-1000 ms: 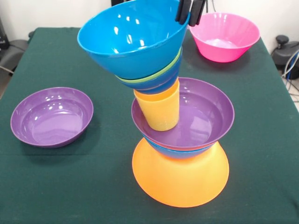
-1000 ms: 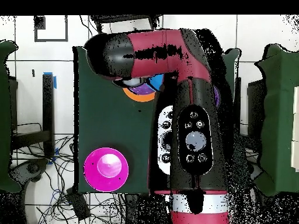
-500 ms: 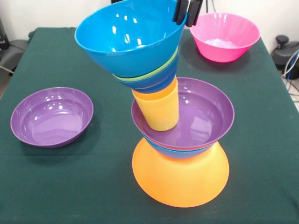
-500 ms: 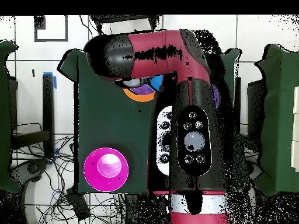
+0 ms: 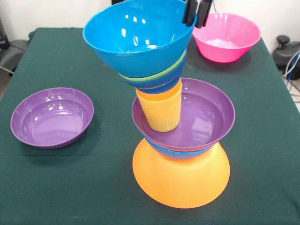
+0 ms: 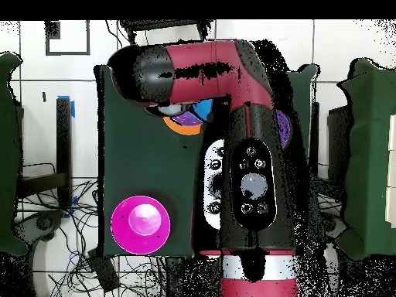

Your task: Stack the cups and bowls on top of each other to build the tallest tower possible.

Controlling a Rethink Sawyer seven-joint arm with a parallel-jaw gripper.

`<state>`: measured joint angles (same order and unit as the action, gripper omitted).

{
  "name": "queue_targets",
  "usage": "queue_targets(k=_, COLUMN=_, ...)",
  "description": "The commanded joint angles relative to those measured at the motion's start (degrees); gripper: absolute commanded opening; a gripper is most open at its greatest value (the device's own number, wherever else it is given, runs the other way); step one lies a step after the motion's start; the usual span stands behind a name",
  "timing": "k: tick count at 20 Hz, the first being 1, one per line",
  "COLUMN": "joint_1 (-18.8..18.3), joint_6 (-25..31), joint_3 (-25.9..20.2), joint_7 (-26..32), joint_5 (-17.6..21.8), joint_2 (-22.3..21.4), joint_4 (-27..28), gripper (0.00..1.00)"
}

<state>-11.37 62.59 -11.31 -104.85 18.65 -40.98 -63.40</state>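
Observation:
The tower stands in the middle of the table in the front view. Its base is an upside-down yellow-orange bowl (image 5: 181, 180). On the base sit a blue bowl (image 5: 177, 152) and a shallow purple bowl (image 5: 206, 112). A yellow-orange cup (image 5: 161, 111) stands upright in the purple bowl. The cup carries a small dark blue bowl (image 5: 161, 86), a green bowl (image 5: 174, 65) and a large bright blue bowl (image 5: 133, 37), leaning left. My gripper (image 5: 197, 13) is at the top edge, shut on the bright blue bowl's far right rim. In the overhead view the arm hides the gripper.
A second purple bowl (image 5: 51, 117) lies on the green cloth at the left. The large pink bowl (image 5: 226, 36) stands at the back right, close behind my gripper, and shows again as the pink bowl (image 6: 140, 224). A strip of the orange base (image 6: 184, 127) shows beside the arm.
My gripper and the bright blue bowl swung left, then back right, ending further right than a second ago. The upper stack and cup rocked with them. The other bowls stayed put.

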Motion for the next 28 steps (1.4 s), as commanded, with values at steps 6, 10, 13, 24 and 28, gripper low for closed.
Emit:
queue_targets(k=6, joint_1=1.78, joint_6=-2.18, joint_3=-0.50, joint_7=-5.30, joint_5=-0.28, joint_2=4.22, joint_4=-1.57, gripper=0.00)
queue_targets(k=10, joint_1=1.49, joint_6=-2.75, joint_3=-0.46, joint_7=-4.64, joint_5=-0.10, joint_2=4.22, joint_4=-1.73, gripper=0.00)
queue_targets(k=13, joint_1=1.41, joint_6=-3.12, joint_3=-0.30, joint_7=-4.42, joint_5=-0.03, joint_2=3.90, joint_4=-2.27, gripper=0.00)
queue_targets(k=24, joint_1=1.18, joint_6=-4.15, joint_3=-0.25, joint_7=-3.68, joint_5=-0.60, joint_2=2.93, joint_4=-4.26, gripper=1.00)
queue_targets(k=28, joint_1=1.24, joint_6=-4.56, joint_3=-0.41, joint_7=-3.63, joint_5=-0.63, joint_2=3.12, joint_4=-4.48, gripper=1.00)
